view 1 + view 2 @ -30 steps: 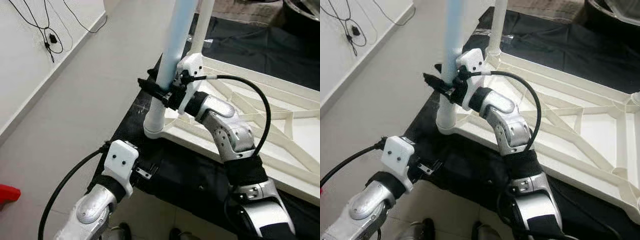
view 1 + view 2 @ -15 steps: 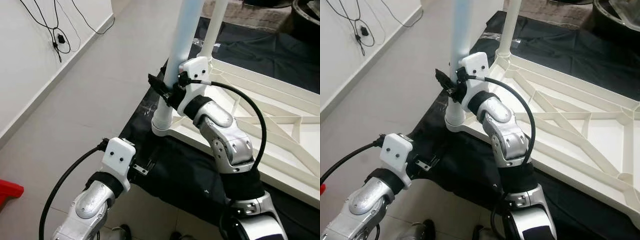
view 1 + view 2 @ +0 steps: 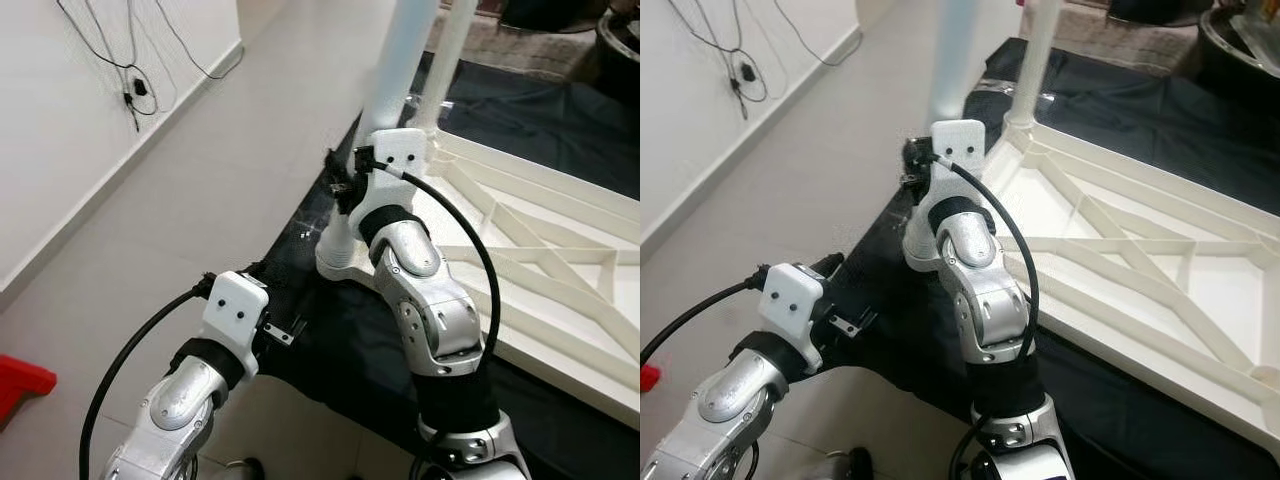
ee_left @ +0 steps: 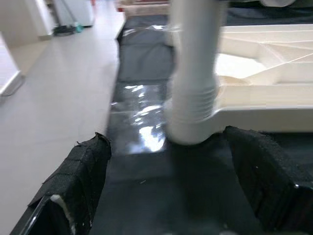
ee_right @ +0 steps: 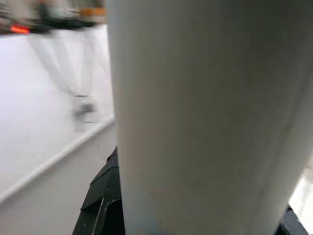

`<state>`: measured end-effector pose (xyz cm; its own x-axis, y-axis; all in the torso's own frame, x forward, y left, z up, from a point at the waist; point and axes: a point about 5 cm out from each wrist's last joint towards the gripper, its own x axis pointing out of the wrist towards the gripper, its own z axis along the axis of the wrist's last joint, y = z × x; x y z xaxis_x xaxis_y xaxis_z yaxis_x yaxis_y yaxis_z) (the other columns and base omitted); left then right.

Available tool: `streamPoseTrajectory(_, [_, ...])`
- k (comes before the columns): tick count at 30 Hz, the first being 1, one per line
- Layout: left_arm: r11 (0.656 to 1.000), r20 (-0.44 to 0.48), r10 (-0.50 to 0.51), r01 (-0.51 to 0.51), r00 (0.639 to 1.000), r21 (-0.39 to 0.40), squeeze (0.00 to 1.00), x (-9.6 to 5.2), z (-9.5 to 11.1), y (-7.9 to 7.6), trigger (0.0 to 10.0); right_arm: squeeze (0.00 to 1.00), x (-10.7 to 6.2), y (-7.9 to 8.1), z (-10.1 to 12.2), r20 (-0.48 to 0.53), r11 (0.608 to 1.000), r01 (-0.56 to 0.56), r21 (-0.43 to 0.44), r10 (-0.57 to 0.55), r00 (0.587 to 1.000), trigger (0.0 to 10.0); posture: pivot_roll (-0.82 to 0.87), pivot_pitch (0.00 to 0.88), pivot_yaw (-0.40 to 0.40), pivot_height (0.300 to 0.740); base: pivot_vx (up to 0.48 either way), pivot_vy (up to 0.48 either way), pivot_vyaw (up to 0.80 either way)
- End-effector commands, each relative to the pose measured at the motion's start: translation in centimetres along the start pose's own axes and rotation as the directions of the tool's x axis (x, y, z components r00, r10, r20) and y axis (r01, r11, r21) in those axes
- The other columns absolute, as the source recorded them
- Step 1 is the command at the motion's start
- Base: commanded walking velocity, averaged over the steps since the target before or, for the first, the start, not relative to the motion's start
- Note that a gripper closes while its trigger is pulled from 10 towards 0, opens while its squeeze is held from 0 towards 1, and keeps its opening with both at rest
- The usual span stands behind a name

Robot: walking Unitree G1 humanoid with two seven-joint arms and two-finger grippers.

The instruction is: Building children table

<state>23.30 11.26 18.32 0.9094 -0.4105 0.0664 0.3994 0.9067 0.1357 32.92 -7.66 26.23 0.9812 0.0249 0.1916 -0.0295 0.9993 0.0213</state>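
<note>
A white ribbed table top (image 3: pixel 520 250) lies upside down on a black mat (image 3: pixel 330 345). A pale blue-white leg (image 3: pixel 400 60) stands upright in its near corner socket (image 3: pixel 338 262). My right gripper (image 3: pixel 340 185) is shut on this leg a little above the socket; in the right wrist view the leg (image 5: pixel 205 117) sits between the black fingers (image 5: pixel 100 210). A second leg (image 3: pixel 450 60) stands in the far corner. My left gripper (image 3: pixel 272 300) is open, low at the mat's edge. In the left wrist view it (image 4: pixel 166 139) faces the socket (image 4: pixel 190 117) without touching.
Pale tiled floor (image 3: pixel 180 200) stretches to the left up to a white wall with hanging cables (image 3: pixel 130 90). A red object (image 3: pixel 20 380) lies on the floor at the far left. The mat's edge runs just under my left wrist.
The camera has shifted, so the scene sits further right. My right gripper stays on the leg while its wrist has turned around it and the forearm stands steeper. The left arm has hardly moved.
</note>
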Motion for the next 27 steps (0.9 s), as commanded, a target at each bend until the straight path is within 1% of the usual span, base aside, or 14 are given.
streamPoseTrajectory(1, [1.000,-0.016,-0.006,0.006,1.000,0.003,0.00,-0.1,-0.5,0.0,10.0,0.00,-0.6,-2.1,-4.3,-0.188,0.977,0.211,-0.043,-0.215,0.958,10.0,0.08,0.194,-0.064,0.740,0.000,0.000,0.00])
streamPoseTrajectory(6, [1.000,-0.013,-0.006,0.006,1.000,0.007,0.00,-0.1,-0.4,0.0,10.0,0.00,-1.2,-1.5,-3.4,-0.110,0.945,0.325,-0.039,-0.327,0.939,10.0,0.08,0.191,-0.065,0.740,0.000,0.000,0.00])
streamPoseTrajectory(11, [1.000,-0.013,-0.007,0.007,1.000,0.010,0.00,0.0,-0.5,0.0,10.0,0.00,-1.4,-1.3,-3.3,-0.105,0.939,0.342,-0.027,-0.343,0.933,10.0,0.09,0.192,-0.067,0.740,0.000,0.000,0.00])
streamPoseTrajectory(14, [1.000,-0.015,-0.006,0.007,1.000,0.013,0.00,-0.1,-0.5,0.1,10.0,0.00,-1.6,-0.7,-3.1,-0.115,0.940,0.339,0.032,-0.334,0.936,10.0,0.09,0.191,-0.066,0.740,0.000,0.000,0.00])
streamPoseTrajectory(15, [1.000,-0.016,-0.006,0.006,1.000,0.015,0.00,-0.1,-0.5,0.1,10.0,0.00,-1.4,0.0,-2.1,-0.101,0.951,0.280,0.131,-0.268,0.958,10.0,0.09,0.192,-0.066,0.740,0.000,0.000,0.00])
streamPoseTrajectory(16, [1.000,-0.016,-0.006,0.006,1.000,0.015,0.00,-0.1,-0.5,0.1,10.0,0.00,-1.4,0.0,-2.1,-0.101,0.951,0.280,0.131,-0.268,0.958,10.0,0.09,0.192,-0.066,0.740,0.000,0.000,0.00])
streamPoseTrajectory(17, [1.000,-0.018,-0.007,0.007,1.000,0.017,0.00,-0.1,-0.6,0.2,10.0,0.00,-1.0,0.8,-0.5,-0.035,0.958,0.159,0.239,-0.155,0.987,10.0,0.09,0.191,-0.063,0.740,0.000,0.000,0.00])
streamPoseTrajectory(19, [1.000,-0.018,-0.007,0.007,1.000,0.017,0.00,-0.1,-0.6,0.2,10.0,0.00,-1.0,0.8,-0.5,-0.035,0.958,0.159,0.239,-0.155,0.987,10.0,0.09,0.191,-0.063,0.740,0.000,0.000,0.00])
streamPoseTrajectory(20, [1.000,-0.019,-0.007,0.007,1.000,0.019,0.00,-0.1,-0.6,0.2,10.0,0.00,-0.6,1.4,0.9,0.033,0.947,0.032,0.321,-0.045,0.998,10.0,0.09,0.190,-0.064,0.740,0.000,0.000,0.00])
streamPoseTrajectory(21, [1.000,-0.019,-0.007,0.007,1.000,0.019,0.00,-0.1,-0.6,0.2,10.0,0.00,-0.6,1.4,0.9,0.033,0.947,0.032,0.321,-0.045,0.998,10.0,0.09,0.190,-0.064,0.740,0.000,0.000,0.00])
streamPoseTrajectory(22, [1.000,-0.021,0.001,0.000,1.000,0.020,0.00,0.1,-0.6,0.3,10.0,0.00,-0.2,1.4,2.1,0.102,0.921,-0.097,0.377,0.063,0.993,10.0,0.09,0.185,-0.062,0.740,0.000,0.000,0.00])
streamPoseTrajectory(23, [1.000,-0.021,0.001,0.000,1.000,0.020,0.00,0.1,-0.6,0.3,10.0,0.00,-0.2,1.4,2.1,0.102,0.921,-0.097,0.377,0.063,0.993,10.0,0.09,0.185,-0.062,0.740,0.000,0.000,0.00])
streamPoseTrajectory(24, [1.000,-0.022,0.009,-0.008,1.000,0.013,0.21,0.3,-0.6,0.5,10.0,0.00,0.1,1.3,2.5,0.138,0.883,-0.198,0.425,0.153,0.979,10.0,0.09,0.183,-0.060,0.740,0.000,0.000,0.00])
streamPoseTrajectory(27, [1.000,-0.022,0.014,-0.014,1.000,0.007,0.21,0.4,-0.6,0.6,10.0,0.00,0.2,1.2,2.7,0.154,0.857,-0.246,0.453,0.196,0.968,10.0,0.09,0.183,-0.060,0.740,0.000,0.000,0.00])
